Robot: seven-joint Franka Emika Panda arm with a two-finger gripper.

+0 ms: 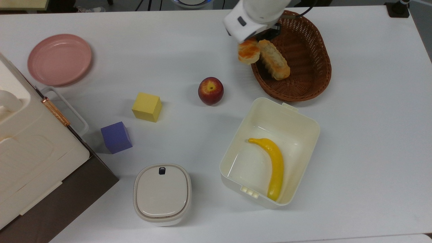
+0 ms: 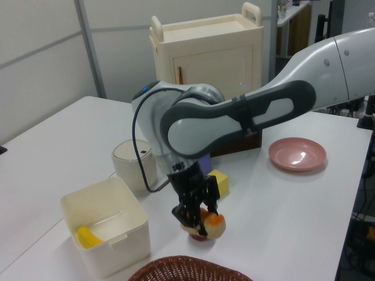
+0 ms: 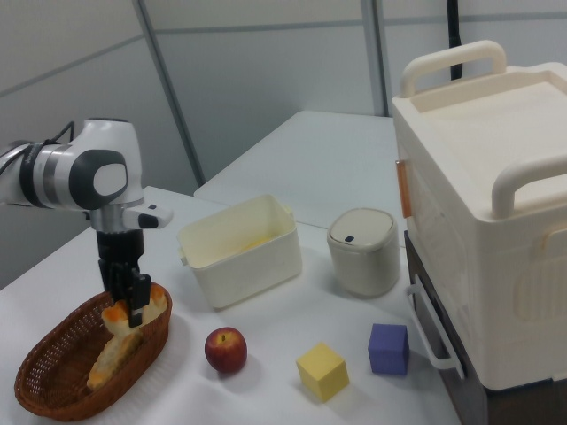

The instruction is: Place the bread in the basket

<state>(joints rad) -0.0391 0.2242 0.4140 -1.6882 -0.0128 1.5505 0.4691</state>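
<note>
This looks like a robotics lab or test room, probably within an office building. A large white table [image 1: 371,135] carries toy-like props: coloured cubes [image 1: 146,107], a plastic banana [image 1: 274,162], an apple [image 1: 210,90]. Grey partition panels [image 3: 266,80] enclose it, and further desks [image 2: 293,12] seem to stand behind.

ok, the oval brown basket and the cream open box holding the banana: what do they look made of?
Oval brown basket: woven wicker or rattan, matte; open weave strands show across wall and rim. Cream open box: looks like moulded plastic, smooth, slightly glossy; thin uniform walls, rounded corners, moulded tab at its rim.
</note>
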